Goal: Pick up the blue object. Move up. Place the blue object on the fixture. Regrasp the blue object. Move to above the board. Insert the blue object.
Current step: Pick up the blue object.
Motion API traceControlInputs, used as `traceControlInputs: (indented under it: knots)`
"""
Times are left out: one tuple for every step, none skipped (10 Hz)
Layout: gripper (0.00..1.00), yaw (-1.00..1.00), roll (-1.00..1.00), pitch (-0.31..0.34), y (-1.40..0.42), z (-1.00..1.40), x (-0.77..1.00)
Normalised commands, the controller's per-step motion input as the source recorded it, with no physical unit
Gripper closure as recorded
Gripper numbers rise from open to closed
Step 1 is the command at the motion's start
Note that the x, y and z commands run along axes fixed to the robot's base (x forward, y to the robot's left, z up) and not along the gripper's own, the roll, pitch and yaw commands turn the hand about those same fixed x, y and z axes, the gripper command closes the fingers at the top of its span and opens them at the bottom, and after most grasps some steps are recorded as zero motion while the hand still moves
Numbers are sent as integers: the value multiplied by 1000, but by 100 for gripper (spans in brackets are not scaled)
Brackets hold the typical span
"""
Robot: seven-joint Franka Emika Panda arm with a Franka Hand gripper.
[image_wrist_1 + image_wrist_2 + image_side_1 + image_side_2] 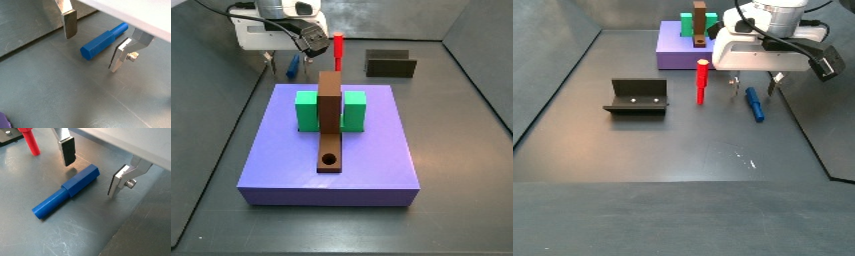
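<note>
- The tool [93,173] hangs low over the blue peg [65,193], its two silver fingers [66,148] spread wide, one on each side of the peg's upper end and touching nothing. In a side view the tool [764,84] sits just over the peg [755,103].
- The blue peg [104,41] lies flat on the dark floor, beside the red upright peg [703,82] and apart from the board [684,48] and the fixture [635,97].
- Its long axis runs along the floor and roughly crosswise to the gap between the fingers, so a squeeze would land on its flanks. It has a thicker six-sided section and a thinner round section; in the wrist views the tool stands nearer the end of the peg than its middle.
- Risk, as I judge it: an off-centre pinch could let the peg tip or swing as it lifts, leaving it crooked for the fixture's notch.
- If the fingers drop too little, the pads may catch only the upper edge and the peg could squirt out; too far, and the tips hit the floor.
- The red peg [29,140] stands near one finger; a sideways drift during descent could knock it over.
- The board with its green blocks [306,110] and brown bar [330,125] is well clear of this step.
</note>
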Motion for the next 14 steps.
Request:
traceControlInputs:
  knots:
    - [0,0,-17,0,0,0,0]
    - [0,0,0,0,-40,0,0]
    - [0,-23,0,-13,0,-214,0]
    - [0,-40,0,0,0,-140,9]
    - [0,-34,0,0,0,-29,3]
    - [0,-37,0,0,0,-77,0]
    - [0,-6,0,0,0,0,20]
    - [0,-3,0,0,0,-40,14]
    - [0,0,0,0,0,0,0]
    - [100,0,0,0,0,0,0]
    - [100,0,0,0,0,0,0]
    - [100,0,0,0,0,0,0]
    - [100,0,0,0,0,0,0]
    - [100,0,0,0,0,0,0]
